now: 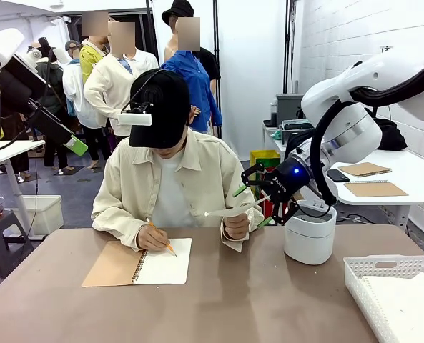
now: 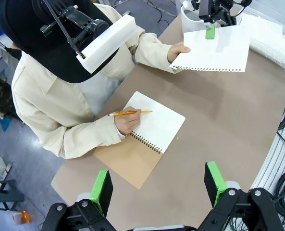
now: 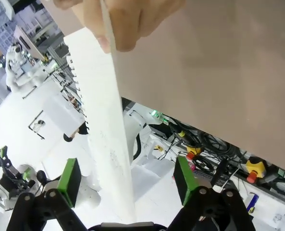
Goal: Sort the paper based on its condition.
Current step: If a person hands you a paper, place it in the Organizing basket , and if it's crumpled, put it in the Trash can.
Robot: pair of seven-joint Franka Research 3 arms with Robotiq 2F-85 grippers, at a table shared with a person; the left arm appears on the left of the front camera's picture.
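Right end effector [image 3: 126, 180] wide open around paper [image 3: 104, 120] held by person's hand [image 3: 123, 19]. Left end effector [image 2: 157, 185] wide open above desk [image 2: 219, 130].

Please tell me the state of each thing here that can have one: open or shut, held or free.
paper: held by the person's hand, inside the right gripper.
right gripper: open, not yet closed on it.
left gripper: open, empty.
notebook: open, flat on the table.
pencil: held in the person's other hand.
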